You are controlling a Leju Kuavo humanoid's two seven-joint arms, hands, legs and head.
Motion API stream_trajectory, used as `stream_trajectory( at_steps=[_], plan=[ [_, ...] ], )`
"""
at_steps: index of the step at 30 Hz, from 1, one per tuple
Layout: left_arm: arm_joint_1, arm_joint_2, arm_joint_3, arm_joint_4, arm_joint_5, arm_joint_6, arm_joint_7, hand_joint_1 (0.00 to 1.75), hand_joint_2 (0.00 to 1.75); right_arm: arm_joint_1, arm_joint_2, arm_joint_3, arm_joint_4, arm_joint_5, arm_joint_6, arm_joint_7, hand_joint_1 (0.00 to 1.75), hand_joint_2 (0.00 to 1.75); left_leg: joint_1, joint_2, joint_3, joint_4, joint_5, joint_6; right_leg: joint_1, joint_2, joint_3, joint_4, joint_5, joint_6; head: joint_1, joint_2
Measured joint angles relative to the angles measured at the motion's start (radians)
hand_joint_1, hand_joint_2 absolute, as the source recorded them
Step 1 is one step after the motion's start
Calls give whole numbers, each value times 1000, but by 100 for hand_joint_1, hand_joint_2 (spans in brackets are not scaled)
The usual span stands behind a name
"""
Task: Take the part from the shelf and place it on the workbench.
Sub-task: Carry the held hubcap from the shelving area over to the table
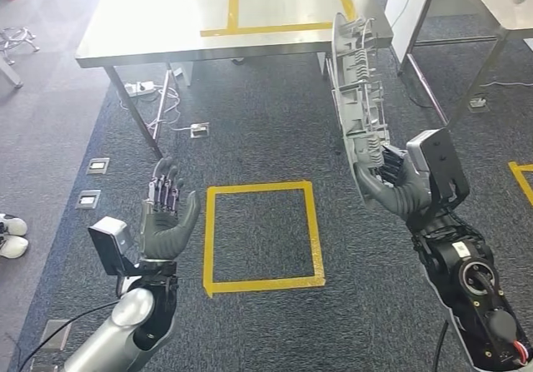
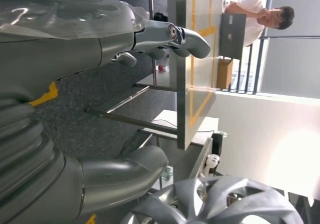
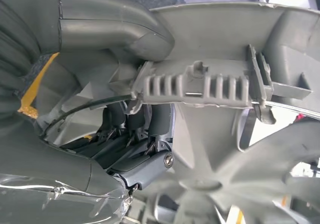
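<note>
Grey carpet with a taped yellow square lies ahead; the steel surface stands beyond. Right hand grasps the part edge-on, long axis pointing toward that surface. Left hand hangs released, farther away.

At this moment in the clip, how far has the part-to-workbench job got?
Pickup looks done: the right hand grips the grey ribbed part, holding it up on edge above the carpet. The left hand is open with nothing in it. In hand is the carry, with the steel workbench ahead beyond the yellow tape square. Left: reaching the bench and setting the part down on it.
</note>
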Motion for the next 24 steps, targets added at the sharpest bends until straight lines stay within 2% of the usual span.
stream_trajectory(
  at_steps=[1, 2, 3, 5, 6, 7, 8, 11, 13, 15, 16, 17, 18, 19, 20, 21, 22, 23, 24],
  plan=[
    [1, 0, 0, 1, 0, 0, 0, 0, 175, 0, 0, 0, 0, 0, 0, 0, 175, 175, -3, 0, -38, 55, -10, 3, 4, 0, 2, 0, -3, -4, -6, 0],
    [2, 0, 0, 2, 0, 0, 0, 0, 175, 0, 0, 1, 0, 0, 0, 0, 175, 175, -6, 0, -61, 77, 0, 8, 8, 0, 7, 0, -6, -8, -13, 0],
    [2, 0, 0, 3, 0, 0, 0, 0, 175, 0, 0, 1, 0, 0, 0, 0, 175, 175, -10, 0, -63, 58, 28, 16, 13, 1, 12, 0, -10, -11, -18, 0],
    [1, 1, 0, 4, 0, 0, 0, 0, 175, 0, 0, 1, 0, 0, 1, 0, 175, 175, -22, 0, -20, -71, 115, 41, 20, 2, 26, -1, -20, -13, -28, 0],
    [0, 2, 0, 4, 0, 0, 0, 0, 175, -1, 0, 1, 0, 0, 1, 0, 175, 175, -29, 0, 7, -135, 144, 53, 25, 3, 29, -1, -24, -12, -30, 0],
    [-2, 3, 0, 4, 0, 0, 0, 0, 175, -2, 0, 1, 0, 0, 1, -1, 175, 175, -36, 0, 27, -181, 159, 61, 25, 3, 31, -2, -27, -10, -32, 0],
    [-3, 3, 0, 4, -1, 0, 0, 0, 175, -4, 0, 1, 0, 0, 1, -1, 175, 175, -41, 0, 38, -205, 161, 64, 25, 3, 31, -3, -30, -6, -32, 0],
    [-3, 6, 0, 3, -2, 2, 1, 0, 175, -8, 0, 1, 1, 0, 1, -2, 175, 175, -41, -2, 55, -228, 154, 63, 22, 1, 34, -6, -38, 10, -35, 0],
    [-3, 7, 0, 2, -2, 3, 1, 0, 175, -11, 0, 1, 0, -2, 4, -3, 175, 175, -33, -2, 74, -243, 153, 67, 22, -1, 12, 50, -70, 18, -29, 0],
    [0, 6, 0, 2, -2, 4, 3, 0, 175, -12, 0, 1, 1, -4, 8, -4, 175, 175, -32, -2, 83, -246, 148, 72, 21, -1, -56, 186, -125, 25, -17, 0],
    [2, 6, 0, 2, -2, 5, 3, 0, 175, -12, 0, 1, 1, -4, 9, -5, 175, 175, -33, -2, 86, -246, 144, 72, 20, -1, -93, 250, -142, 28, -12, 0],
    [4, 6, 0, 2, -2, 5, 4, 0, 175, -12, 0, 1, 1, -4, 9, -6, 175, 175, -33, -3, 90, -245, 141, 73, 20, -2, -117, 285, -142, 31, -8, 0],
    [6, 6, 0, 2, -2, 6, 4, 0, 175, -12, 0, 1, 1, -4, 10, -6, 175, 175, -32, -4, 95, -244, 136, 72, 20, -2, -122, 278, -120, 32, -3, 0],
    [7, 6, 0, 2, -2, 6, 4, 0, 175, -12, 0, 1, 1, -4, 10, -6, 175, 175, -32, -6, 101, -242, 131, 70, 20, -2, -107, 231, -80, 32, 3, 0],
    [7, 6, 0, 2, -2, 8, 4, 0, 175, -13, 0, 1, 1, -4, 10, -6, 175, 175, -32, -7, 107, -240, 126, 67, 19, -3, -79, 158, -34, 30, 10, 0],
    [8, 6, 0, 2, -2, 9, 5, 0, 175, -13, 0, 1, 1, -4, 10, -6, 175, 175, -34, -8, 111, -237, 120, 63, 21, -2, -48, 89, 0, 28, 15, 0],
    [8, 6, 0, 2, -2, 11, 6, 0, 175, -14, 0, 2, 1, -4, 10, -7, 175, 175, -36, -9, 111, -233, 116, 60, 22, -2, -23, 35, 17, 23, 19, 0],
    [8, 6, 0, 1, -3, 12, 7, 0, 175, -15, 0, 2, 1, -4, 10, -8, 175, 175, -38, -10, 109, -231, 114, 56, 23, -1, -9, 5, 21, 17, 21, 0],
    [9, 6, 0, 1, -3, 13, 9, 0, 175, -15, 0, 2, 1, -4, 10, -8, 175, 175, -40, -10, 107, -230, 115, 53, 25, 0, -3, -3, 14, 12, 20, 0]
  ],
)
